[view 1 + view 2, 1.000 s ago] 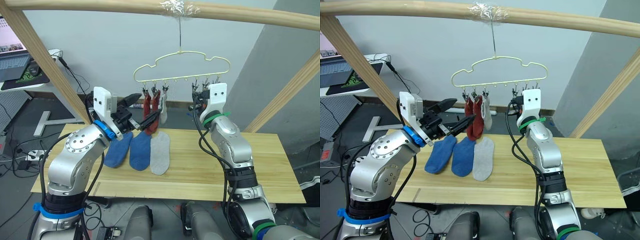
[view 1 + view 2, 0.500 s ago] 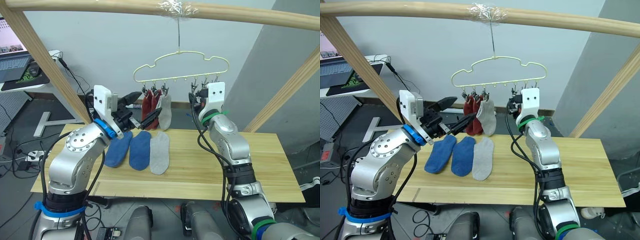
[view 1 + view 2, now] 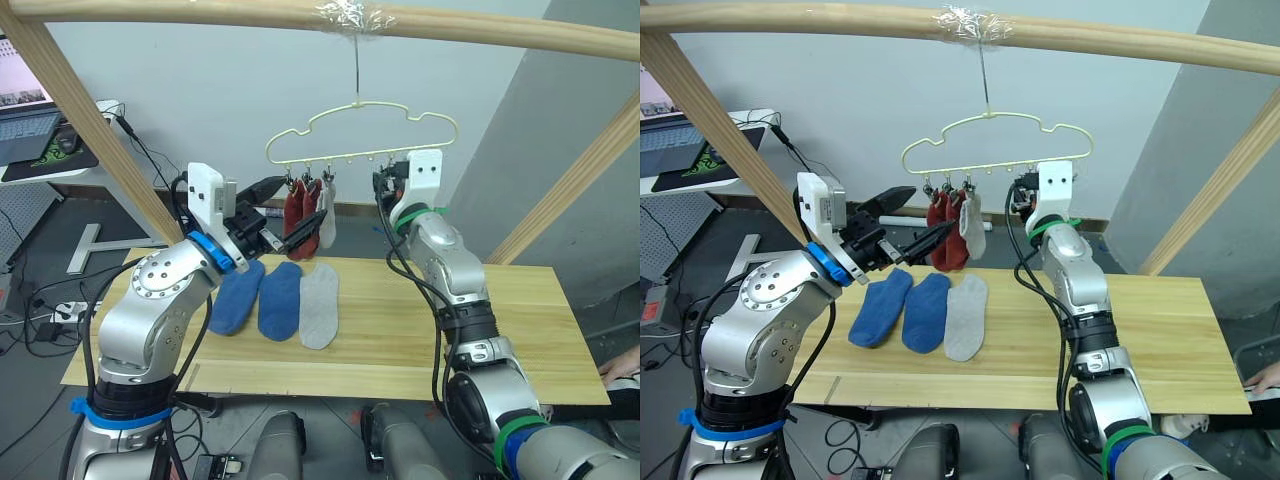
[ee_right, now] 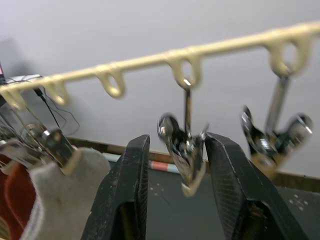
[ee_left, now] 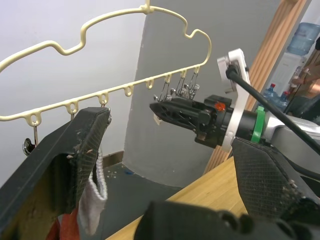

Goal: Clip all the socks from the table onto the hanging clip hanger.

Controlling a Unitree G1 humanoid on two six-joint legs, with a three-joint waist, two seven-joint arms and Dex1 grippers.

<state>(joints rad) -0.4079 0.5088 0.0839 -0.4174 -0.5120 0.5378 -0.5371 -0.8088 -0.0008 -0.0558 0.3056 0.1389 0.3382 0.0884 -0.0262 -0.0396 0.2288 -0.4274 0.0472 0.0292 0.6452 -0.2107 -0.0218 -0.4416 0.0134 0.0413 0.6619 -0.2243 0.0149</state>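
Under the round wooden pole (image 3: 300,14) I see the pale-yellow wavy wire clip hanger (image 3: 362,130) hanging by its hook, two rust-red socks (image 3: 298,206) and one light grey sock (image 3: 326,221) clipped at its left end. Below, two blue socks (image 3: 258,297) and a second grey sock (image 3: 320,305) lie side by side on the pale plank table (image 3: 420,330). My right gripper (image 4: 172,165) brackets a small metal clip (image 4: 184,150), jaws apart. My left gripper (image 3: 287,208) sits at the hung socks, jaws open.
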